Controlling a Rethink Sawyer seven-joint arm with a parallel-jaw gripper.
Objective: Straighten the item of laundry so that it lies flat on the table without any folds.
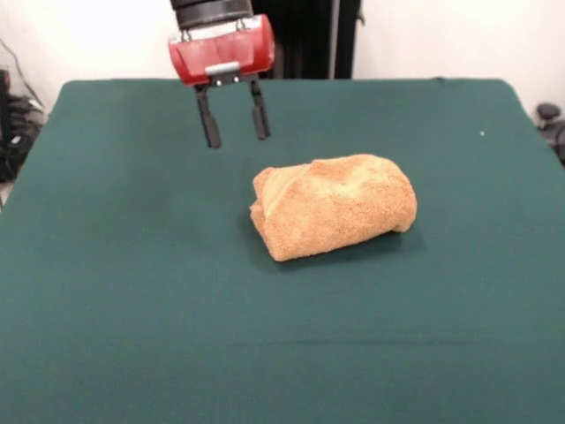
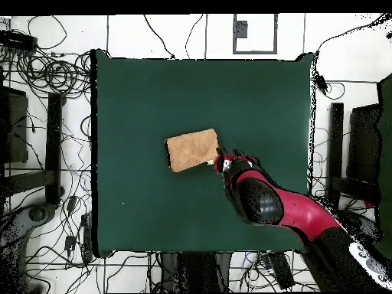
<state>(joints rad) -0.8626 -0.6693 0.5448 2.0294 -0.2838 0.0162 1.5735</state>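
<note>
green table, folded towel, empty claw apart, untouching

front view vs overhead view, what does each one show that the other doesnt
Only the front view shows the hand hanging open above the table, its two dark fingers apart and empty, and the towel as a thick folded bundle. Only the overhead view shows the table's whole outline, the red and black arm reaching in from the bottom right, and cables on the floor around the table. Both show the orange-tan towel near the table's middle with the hand close beside it, not gripping it.
</note>
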